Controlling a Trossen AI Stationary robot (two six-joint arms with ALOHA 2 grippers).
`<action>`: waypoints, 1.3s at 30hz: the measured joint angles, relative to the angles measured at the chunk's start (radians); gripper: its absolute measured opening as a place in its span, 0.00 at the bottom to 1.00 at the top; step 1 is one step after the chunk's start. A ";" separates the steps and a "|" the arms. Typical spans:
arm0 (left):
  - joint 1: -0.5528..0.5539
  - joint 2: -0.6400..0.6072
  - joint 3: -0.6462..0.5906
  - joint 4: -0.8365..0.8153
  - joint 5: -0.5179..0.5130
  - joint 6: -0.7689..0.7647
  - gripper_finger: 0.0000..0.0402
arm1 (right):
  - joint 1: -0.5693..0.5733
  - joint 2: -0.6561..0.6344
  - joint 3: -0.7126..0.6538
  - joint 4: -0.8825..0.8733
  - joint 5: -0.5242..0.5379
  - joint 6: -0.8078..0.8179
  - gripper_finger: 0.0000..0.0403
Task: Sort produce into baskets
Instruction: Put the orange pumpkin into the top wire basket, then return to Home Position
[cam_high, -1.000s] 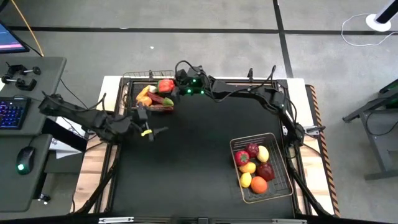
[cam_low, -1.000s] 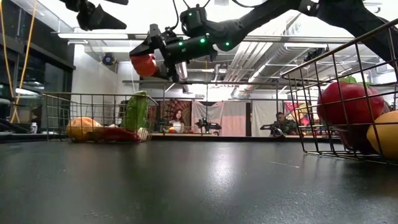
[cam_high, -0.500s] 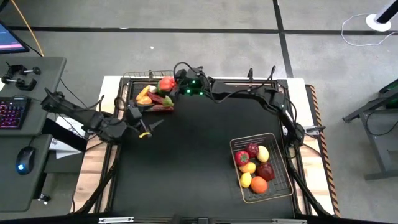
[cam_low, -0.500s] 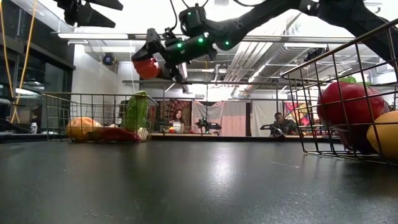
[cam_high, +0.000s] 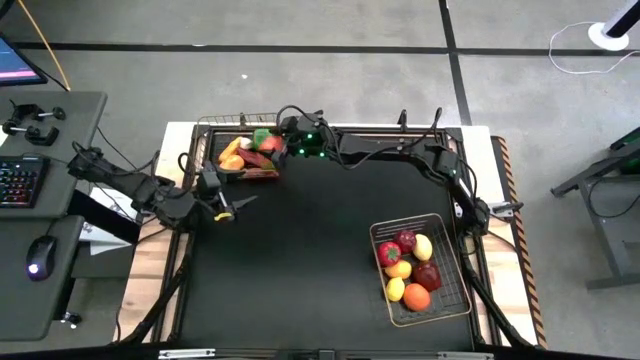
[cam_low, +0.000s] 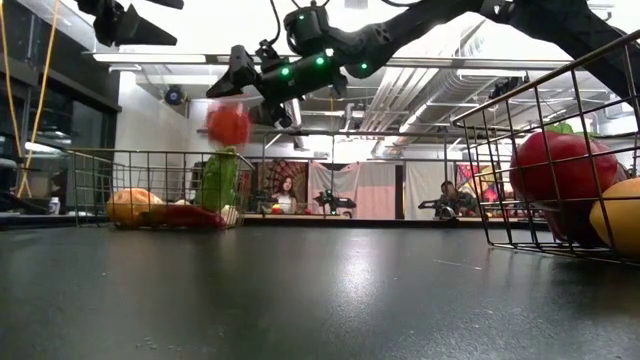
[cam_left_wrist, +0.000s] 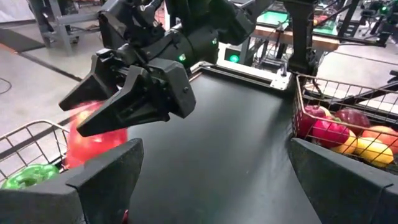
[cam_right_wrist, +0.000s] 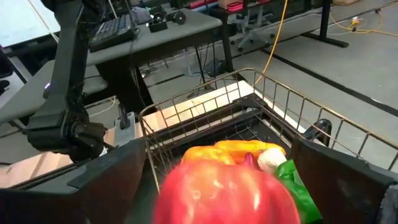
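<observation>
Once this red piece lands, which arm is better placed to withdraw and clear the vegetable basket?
Right, probably. The right gripper is open directly over the basket, the red pepper dropping free below it; the left gripper waits beside.

— How is the light behaving?
— Ceiling strips (cam_low: 150, 57) are blazing white in the low view, glaring off the dark desk (cam_low: 330, 290).
— Any blur?
— The red pepper (cam_low: 229, 124) is smearing in both the low and right wrist views.
</observation>
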 joint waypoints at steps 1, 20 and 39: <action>0.000 0.000 0.000 0.000 0.000 -0.001 0.98 | 0.000 0.000 0.000 0.001 0.004 0.000 0.99; 0.002 0.008 0.000 -0.057 -0.008 -0.004 0.98 | -0.028 0.004 0.000 0.018 0.156 -0.115 0.99; 0.004 0.071 0.000 -0.045 0.019 -0.024 0.98 | -0.074 -0.035 0.000 -0.282 0.104 -0.133 0.99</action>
